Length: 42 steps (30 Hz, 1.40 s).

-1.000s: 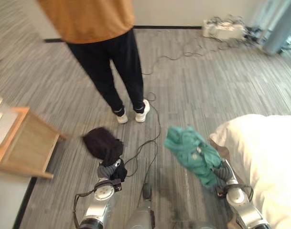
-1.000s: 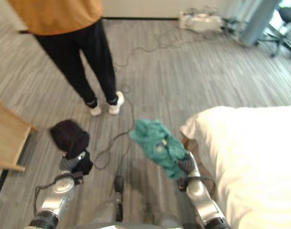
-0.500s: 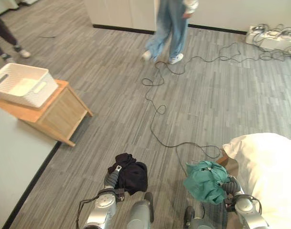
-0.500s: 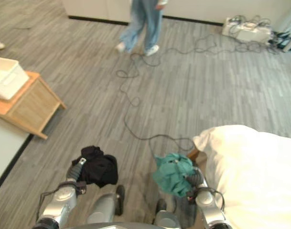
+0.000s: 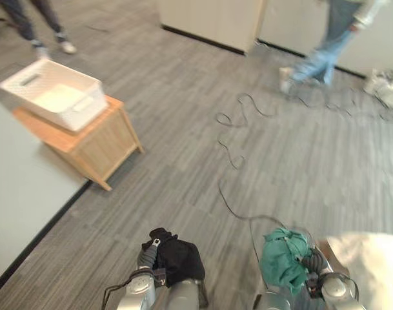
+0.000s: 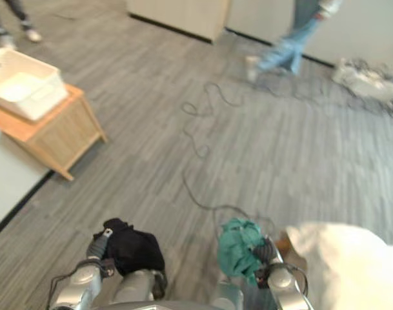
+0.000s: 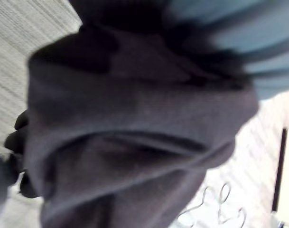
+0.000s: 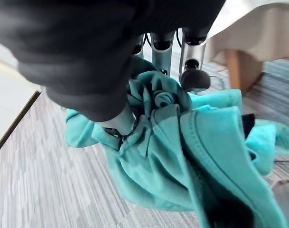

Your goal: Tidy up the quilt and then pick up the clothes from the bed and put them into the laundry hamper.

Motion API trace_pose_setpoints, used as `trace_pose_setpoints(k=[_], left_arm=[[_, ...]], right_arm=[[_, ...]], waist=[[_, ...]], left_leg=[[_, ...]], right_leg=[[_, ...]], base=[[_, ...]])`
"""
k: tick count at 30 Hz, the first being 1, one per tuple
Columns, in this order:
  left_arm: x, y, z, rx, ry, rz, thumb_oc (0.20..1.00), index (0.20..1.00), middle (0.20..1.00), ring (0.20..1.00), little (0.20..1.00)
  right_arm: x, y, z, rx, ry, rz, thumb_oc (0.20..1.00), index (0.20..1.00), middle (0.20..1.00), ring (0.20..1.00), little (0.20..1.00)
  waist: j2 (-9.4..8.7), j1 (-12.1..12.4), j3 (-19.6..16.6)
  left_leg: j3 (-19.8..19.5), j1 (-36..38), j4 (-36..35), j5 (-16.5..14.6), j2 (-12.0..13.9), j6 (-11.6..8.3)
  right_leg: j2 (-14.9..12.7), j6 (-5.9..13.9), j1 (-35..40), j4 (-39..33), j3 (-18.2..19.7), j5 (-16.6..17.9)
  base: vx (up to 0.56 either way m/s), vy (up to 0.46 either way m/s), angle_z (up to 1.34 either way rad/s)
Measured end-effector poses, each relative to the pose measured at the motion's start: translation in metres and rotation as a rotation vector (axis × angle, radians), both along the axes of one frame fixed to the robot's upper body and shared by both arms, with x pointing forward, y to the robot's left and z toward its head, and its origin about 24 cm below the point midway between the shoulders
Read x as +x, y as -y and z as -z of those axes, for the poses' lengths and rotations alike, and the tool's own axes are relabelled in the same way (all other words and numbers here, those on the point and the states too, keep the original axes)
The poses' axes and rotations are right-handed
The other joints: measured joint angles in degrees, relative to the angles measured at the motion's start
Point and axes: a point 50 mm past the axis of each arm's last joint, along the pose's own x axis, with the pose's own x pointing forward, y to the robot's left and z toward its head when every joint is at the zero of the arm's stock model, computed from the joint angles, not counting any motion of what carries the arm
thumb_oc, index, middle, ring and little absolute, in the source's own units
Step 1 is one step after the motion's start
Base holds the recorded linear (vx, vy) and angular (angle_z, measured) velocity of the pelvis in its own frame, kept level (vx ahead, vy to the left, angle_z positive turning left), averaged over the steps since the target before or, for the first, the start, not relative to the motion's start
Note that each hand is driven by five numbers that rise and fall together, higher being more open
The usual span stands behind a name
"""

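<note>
My left hand (image 5: 146, 255) is held low at the front, shut on a bunched black garment (image 5: 178, 259) that hangs over it; in the left wrist view the black cloth (image 7: 135, 133) covers nearly everything. My right hand (image 5: 314, 263) is shut on a crumpled teal garment (image 5: 283, 258); its fingers (image 8: 161, 47) are dug into the teal folds (image 8: 182, 156). The white laundry hamper (image 5: 54, 97) stands on a wooden stand (image 5: 96, 145) ahead on the left. A corner of the bed's white quilt (image 6: 344, 265) lies at the lower right.
A dark cable (image 5: 235, 152) snakes over the grey floor ahead. One person in jeans (image 5: 319, 51) stands at the far right, another person's legs (image 5: 35, 26) at the far left. A pale cabinet (image 5: 215, 19) lines the back, a white panel (image 5: 22, 194) the left.
The camera has swung left: the hamper and stand now sit closer to the middle and the bed has slid to the lower right. Both hands still hold their garments.
</note>
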Motion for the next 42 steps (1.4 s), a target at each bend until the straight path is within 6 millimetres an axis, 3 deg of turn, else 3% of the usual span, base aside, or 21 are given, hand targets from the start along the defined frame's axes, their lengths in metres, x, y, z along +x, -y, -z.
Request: trace_pose_setpoints(k=[1,3,6,9,11,13,14,16,17,20,23,24,26,27,28,29,30,32,36,38,42], left_arm=[[0.006,0.001,-0.003,0.014,0.013,0.019,0.200,0.200,0.200,0.200,0.200],[0.014,-0.001,-0.010,0.026,0.051,0.025,0.200,0.200,0.200,0.200,0.200],[0.022,-0.003,-0.016,0.045,0.076,0.029,0.200,0.200,0.200,0.200,0.200],[0.010,0.004,-0.005,0.040,0.031,0.027,0.200,0.200,0.200,0.200,0.200],[-0.016,0.004,0.009,0.033,-0.045,0.023,0.200,0.200,0.200,0.200,0.200],[-0.019,0.012,0.016,0.012,-0.078,0.028,0.200,0.200,0.200,0.200,0.200],[-0.013,0.020,0.015,-0.011,-0.060,0.037,0.200,0.200,0.200,0.200,0.200],[-0.009,0.026,0.012,-0.031,-0.031,0.044,0.200,0.200,0.200,0.200,0.200],[-0.009,0.023,0.011,-0.024,-0.032,0.042,0.200,0.200,0.200,0.200,0.200],[-0.006,0.023,0.009,-0.023,-0.021,0.047,0.200,0.200,0.200,0.200,0.200],[-0.004,0.025,0.007,-0.034,-0.008,0.052,0.200,0.200,0.200,0.200,0.200],[-0.001,0.026,0.006,-0.036,-0.003,0.055,0.200,0.200,0.200,0.200,0.200],[-0.006,0.022,0.008,-0.027,-0.022,0.048,0.200,0.200,0.200,0.200,0.200],[-0.009,0.023,0.011,-0.033,-0.047,0.043,0.200,0.200,0.200,0.200,0.200],[-0.019,0.037,0.020,-0.067,-0.091,0.054,0.200,0.200,0.200,0.200,0.200],[-0.018,0.037,0.020,-0.061,-0.091,0.060,0.200,0.200,0.200,0.200,0.200],[-0.013,0.032,0.016,-0.043,-0.074,0.059,0.200,0.200,0.200,0.200,0.200],[0.003,0.026,0.007,-0.022,-0.025,0.037,0.200,0.200,0.200,0.200,0.200],[0.031,0.027,-0.008,-0.016,0.059,0.029,0.200,0.200,0.200,0.200,0.200],[0.029,0.018,-0.009,0.011,0.063,0.011,0.200,0.200,0.200,0.200,0.200],[-0.012,0.005,0.013,0.044,-0.068,-0.016,0.200,0.200,0.200,0.200,0.200]], right_arm=[[0.013,-0.002,-0.011,-0.001,0.059,-0.021,0.200,0.200,0.200,0.200,0.200],[0.019,-0.004,-0.018,0.002,0.104,-0.040,0.200,0.200,0.200,0.200,0.200],[0.016,-0.001,-0.019,0.010,0.119,-0.007,0.200,0.200,0.200,0.200,0.200],[0.007,0.001,-0.012,0.013,0.073,0.012,0.200,0.200,0.200,0.200,0.200],[-0.004,0.001,0.000,0.017,0.007,0.022,0.200,0.200,0.200,0.200,0.200],[-0.011,0.005,0.006,0.019,-0.036,0.043,0.200,0.200,0.200,0.200,0.200],[-0.010,0.012,0.002,-0.002,-0.026,0.045,0.200,0.200,0.200,0.200,0.200],[0.000,0.022,-0.008,-0.025,0.019,0.064,0.200,0.200,0.200,0.200,0.200],[0.016,0.021,-0.016,-0.034,0.061,0.062,0.200,0.200,0.200,0.200,0.200],[0.031,0.017,-0.024,-0.035,0.110,0.041,0.200,0.200,0.200,0.200,0.200],[0.037,0.020,-0.031,-0.054,0.141,0.023,0.200,0.200,0.200,0.200,0.200],[0.032,0.021,-0.028,-0.056,0.124,0.029,0.200,0.200,0.200,0.200,0.200],[0.013,0.015,-0.016,-0.031,0.070,0.030,0.200,0.200,0.200,0.200,0.200],[0.003,0.011,-0.010,-0.025,0.040,0.020,0.200,0.200,0.200,0.200,0.200],[-0.009,0.021,-0.010,-0.065,0.008,-0.003,0.200,0.200,0.200,0.200,0.200],[-0.013,0.017,-0.006,-0.051,-0.009,0.003,0.200,0.200,0.200,0.200,0.200],[-0.023,0.005,-0.002,-0.018,-0.023,-0.008,0.200,0.200,0.200,0.200,0.200],[-0.021,0.000,-0.005,-0.002,-0.002,-0.012,0.200,0.200,0.200,0.200,0.200],[-0.015,0.008,-0.009,-0.006,0.022,0.023,0.200,0.200,0.200,0.200,0.200],[-0.003,0.009,-0.016,-0.013,0.063,0.018,0.200,0.200,0.200,0.200,0.200],[0.006,0.004,-0.019,-0.006,0.086,-0.001,0.200,0.200,0.200,0.200,0.200]], waist=[[2.69,-2.15,0.50],[3.38,-4.62,0.48],[1.89,-8.71,0.01],[2.09,-11.43,-0.18],[2.85,-11.39,-1.41],[2.63,-10.70,-1.25],[2.74,-8.83,-1.05],[3.55,-6.73,0.11],[2.06,-5.32,1.39],[0.47,-4.01,2.34],[3.62,-2.72,1.49],[4.35,-2.90,1.39],[0.77,-2.64,0.62],[-0.29,-3.89,-0.24],[3.75,-5.09,-1.92],[4.24,-5.02,-1.93],[2.56,-6.23,-2.69],[1.85,-7.50,-2.08],[4.45,-9.95,0.77],[2.89,-11.13,0.92],[2.72,-10.68,0.68]], left_leg=[[-5.81,2.13,-1.51,0.08,-0.01,-0.30],[-9.08,4.03,-3.99,-0.44,-0.82,0.15],[-14.20,7.37,-5.88,-2.09,-4.36,0.07],[-18.39,12.14,-4.80,-5.87,-4.13,-1.19],[-19.14,20.15,-6.42,-8.40,-1.35,-4.99],[-19.93,11.76,18.17,-11.56,0.57,-8.18],[-20.85,1.86,36.21,-4.26,2.44,-8.17],[-23.37,-9.61,55.20,7.52,2.75,-9.06],[-21.51,-12.53,52.41,1.91,0.05,-8.45],[-15.34,-14.36,37.04,-1.71,-1.00,-7.98],[0.38,-14.25,-0.69,2.40,6.77,-7.17],[2.69,-14.00,-3.46,3.44,7.75,-6.61],[7.40,-13.91,2.82,3.85,7.39,-4.54],[8.20,-12.80,7.69,3.25,5.69,-1.21],[6.74,-8.90,7.19,3.65,5.11,2.04],[4.96,-5.79,4.12,4.99,3.93,5.74],[1.19,-2.10,-0.04,4.85,1.23,5.37],[-4.57,1.46,-3.13,3.57,-1.45,5.50],[-16.97,8.61,-6.66,1.87,-1.09,2.50],[-22.71,10.97,-6.69,-3.05,-1.75,1.52],[-30.28,18.18,-4.89,-9.58,2.16,-1.77]], right_leg=[[3.20,-3.88,-1.92,-7.12,-1.16,-2.71],[5.18,-3.73,-4.41,-18.61,-1.91,-2.55],[4.74,-2.74,-5.49,-49.81,-0.95,2.41],[5.44,-3.15,-6.11,-52.77,1.46,6.17],[9.42,-4.74,-2.65,-46.08,-0.17,6.38],[10.35,-9.49,0.13,-43.57,0.79,10.90],[12.10,-13.36,1.53,-43.97,-0.29,9.92],[14.04,-15.58,3.34,-44.44,0.33,8.70],[14.32,-15.98,6.71,-46.97,2.02,8.52],[15.63,-14.57,14.87,-53.13,2.61,5.98],[19.92,-10.59,21.90,-54.32,-8.08,0.56],[20.54,-10.38,24.19,-54.12,-10.45,1.18],[18.15,-5.55,29.62,-53.81,-13.10,-3.04],[17.11,-5.31,30.20,-48.85,-12.45,-4.66],[17.44,-5.35,26.49,-34.23,-12.20,-5.10],[14.61,-4.97,22.62,-21.53,-11.37,-5.04],[10.73,-5.86,15.01,-7.83,-9.02,-5.91],[8.02,-6.49,7.08,-2.74,-6.67,-6.42],[11.84,-7.47,1.70,-26.34,-5.47,-8.22],[10.16,-2.69,-2.04,-47.63,1.65,-0.14],[9.28,-2.01,-2.74,-49.06,6.71,2.85]], base=[[0.70,-0.134,1.38],[0.77,-0.210,1.41],[0.86,-0.228,1.19],[0.67,-0.195,0.96],[0.59,-0.338,0.42],[0.54,-0.532,0.49],[0.42,-0.371,0.05],[0.45,-0.147,-0.29],[0.63,-0.052,-0.41],[0.61,0.082,-0.32],[0.76,0.108,-0.35],[0.75,0.155,0.02],[0.51,0.161,-0.02],[0.31,0.097,0.28],[0.51,0.162,0.26],[0.55,0.151,0.50],[0.64,0.132,0.35],[0.72,0.009,0.90],[0.78,-0.153,1.74],[0.75,-0.158,1.86],[0.54,-0.211,1.28]])
